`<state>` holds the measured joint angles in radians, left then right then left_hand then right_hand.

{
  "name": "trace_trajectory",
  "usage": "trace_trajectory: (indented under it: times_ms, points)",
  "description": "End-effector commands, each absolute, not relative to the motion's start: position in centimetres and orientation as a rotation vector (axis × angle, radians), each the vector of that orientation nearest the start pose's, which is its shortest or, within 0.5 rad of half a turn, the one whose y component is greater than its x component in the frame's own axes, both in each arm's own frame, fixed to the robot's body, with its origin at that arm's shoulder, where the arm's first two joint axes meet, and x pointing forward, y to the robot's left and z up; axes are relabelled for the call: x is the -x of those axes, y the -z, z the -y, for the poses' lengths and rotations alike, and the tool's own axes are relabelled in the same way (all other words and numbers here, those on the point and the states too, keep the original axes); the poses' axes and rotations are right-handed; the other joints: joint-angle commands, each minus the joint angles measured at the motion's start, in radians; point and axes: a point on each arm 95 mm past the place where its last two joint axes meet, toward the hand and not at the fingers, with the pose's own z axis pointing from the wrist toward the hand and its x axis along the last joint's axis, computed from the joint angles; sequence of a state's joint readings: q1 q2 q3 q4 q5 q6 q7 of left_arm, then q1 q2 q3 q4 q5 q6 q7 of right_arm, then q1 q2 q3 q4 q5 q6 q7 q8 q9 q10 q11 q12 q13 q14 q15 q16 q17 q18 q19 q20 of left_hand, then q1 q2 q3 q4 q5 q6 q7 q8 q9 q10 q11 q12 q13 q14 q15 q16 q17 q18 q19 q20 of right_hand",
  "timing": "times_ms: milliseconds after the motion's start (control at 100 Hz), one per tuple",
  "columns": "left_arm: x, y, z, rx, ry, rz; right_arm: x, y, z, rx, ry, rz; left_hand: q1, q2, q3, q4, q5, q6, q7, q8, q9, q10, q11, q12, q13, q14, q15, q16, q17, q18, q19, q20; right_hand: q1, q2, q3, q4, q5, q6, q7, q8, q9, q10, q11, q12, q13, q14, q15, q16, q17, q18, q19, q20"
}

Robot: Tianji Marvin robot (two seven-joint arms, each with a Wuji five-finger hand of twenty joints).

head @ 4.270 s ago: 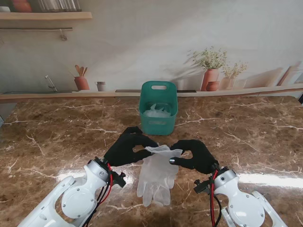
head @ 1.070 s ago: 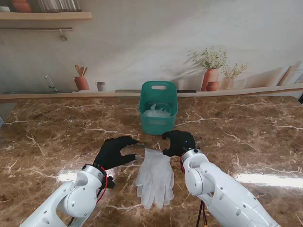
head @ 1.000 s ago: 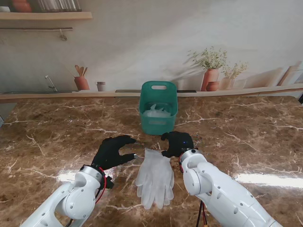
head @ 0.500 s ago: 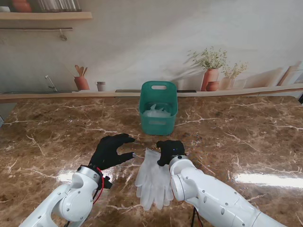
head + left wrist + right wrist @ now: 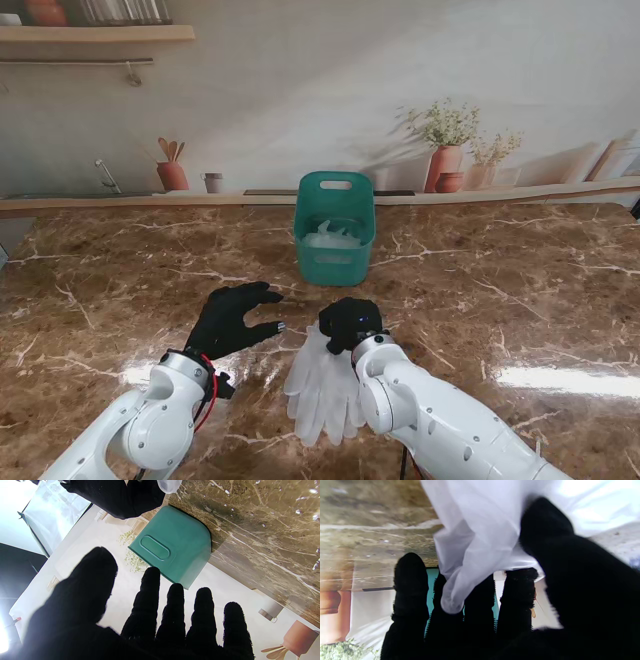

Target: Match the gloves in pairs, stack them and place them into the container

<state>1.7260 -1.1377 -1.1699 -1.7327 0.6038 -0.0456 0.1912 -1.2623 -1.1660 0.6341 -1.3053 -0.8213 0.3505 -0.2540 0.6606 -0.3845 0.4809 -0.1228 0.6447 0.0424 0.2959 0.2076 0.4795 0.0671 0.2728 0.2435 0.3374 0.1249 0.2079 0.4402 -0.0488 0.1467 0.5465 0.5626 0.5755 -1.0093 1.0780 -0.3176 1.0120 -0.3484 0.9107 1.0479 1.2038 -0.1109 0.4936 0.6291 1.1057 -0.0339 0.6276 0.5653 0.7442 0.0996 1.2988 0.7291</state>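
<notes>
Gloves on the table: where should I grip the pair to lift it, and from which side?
Grip the cuff end of the gloves, coming from above on the bin side. The pair lies flat, cuffs farthest from me, where the right hand sits.

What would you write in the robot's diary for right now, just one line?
right hand: closing on cuff of white gloves | left hand: open, off gloves | gloves: stacked on table | green container: farther back, already holds gloves | step: pick up

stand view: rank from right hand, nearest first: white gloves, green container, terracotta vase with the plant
1. White plastic gloves: under the right hand, touching.
2. Green plastic container: farther from me, mid-table.
3. Terracotta vase with the plant: back ledge, to the right.
</notes>
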Motion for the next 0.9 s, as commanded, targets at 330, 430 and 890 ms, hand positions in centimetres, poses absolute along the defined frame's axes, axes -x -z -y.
trace_trajectory:
  times_ms: [330, 430, 890]
  points:
    - [-34.2, 32.5, 4.2, 1.553, 1.914, -1.176, -41.3, 38.6, -9.6, -1.267, -1.497, -1.426, -0.008, 0.032, -0.053, 0.029, 0.039, -0.047, 0.03, 0.025, 0.026, -0.034, -0.027, -0.017, 0.0, -0.052, -0.035, -0.013, -0.022, 0.01, -0.036, 0.023, 0.137, -0.019, -0.006, 0.004, -0.068, 0.068, 0.039, -0.603, 0.112, -0.008, 0.075, 0.106, 0.114, 0.015, 0.103, 0.132, 0.054, -0.022, 0.077, -0.077]
    - [-34.2, 32.5, 4.1, 1.553, 1.912, -1.172, -41.9, 37.7, -9.1, -1.263, -1.512, -1.404, -0.007, 0.034, -0.057, 0.03, 0.039, -0.048, 0.032, 0.026, 0.025, -0.035, -0.028, -0.018, 0.0, -0.051, -0.036, -0.013, -0.023, 0.01, -0.04, 0.023, 0.136, -0.051, 0.012, -0.004, 0.031, 0.046, 0.101, -0.695, 0.133, -0.002, 0.082, 0.116, 0.13, 0.022, 0.112, 0.127, 0.087, -0.012, 0.058, -0.086]
    - [-33.9, 31.8, 3.9, 1.555, 1.909, -1.148, -43.4, 35.2, -7.0, -1.193, -1.539, -1.279, -0.002, 0.037, -0.063, 0.031, 0.044, -0.051, 0.04, 0.03, 0.028, -0.038, -0.028, -0.018, 0.001, -0.056, -0.039, -0.013, -0.023, 0.012, -0.046, 0.03, 0.125, -0.014, 0.023, -0.001, 0.014, 0.041, 0.118, -0.664, 0.118, -0.006, 0.077, 0.157, 0.118, 0.018, 0.106, 0.142, 0.079, -0.011, 0.006, -0.08]
